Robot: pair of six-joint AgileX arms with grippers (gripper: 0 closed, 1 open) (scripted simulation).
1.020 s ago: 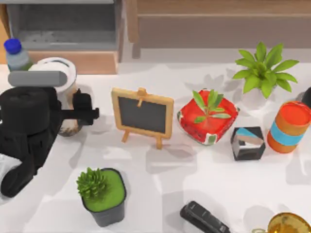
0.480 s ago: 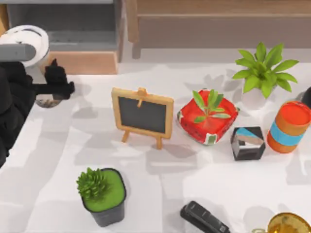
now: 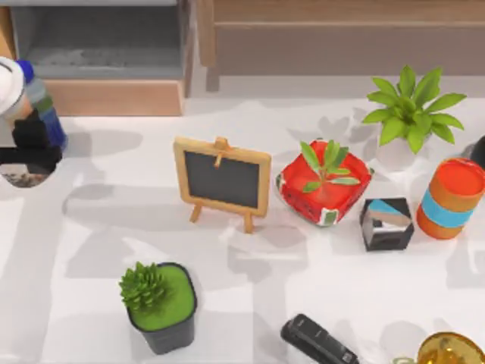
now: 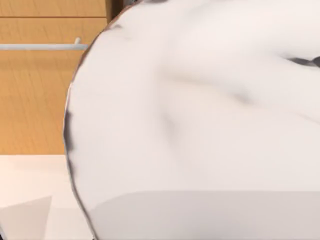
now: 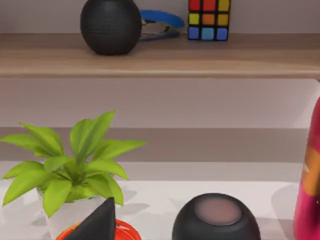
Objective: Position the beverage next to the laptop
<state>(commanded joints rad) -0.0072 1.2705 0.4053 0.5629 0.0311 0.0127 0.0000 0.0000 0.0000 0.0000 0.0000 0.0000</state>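
The beverage is at the far left edge of the top view, with its white lid and dark speckled bottom cut off by the frame. My left gripper is shut on it, black fingers clasping its side above the table. In the left wrist view the beverage's milky white side looms very close. The laptop is out of view. My right gripper is parked at the right edge, by the orange cylinder.
A blue-capped bottle stands just right of the held cup. Across the table are a small chalkboard, a red planter, a dark pot with a green plant, a patterned cube, a leafy plant and a black stapler.
My left gripper has lifted the beverage and carried it left, nearly past the top view's edge. The blue-capped bottle behind it now shows. The right arm stayed still.
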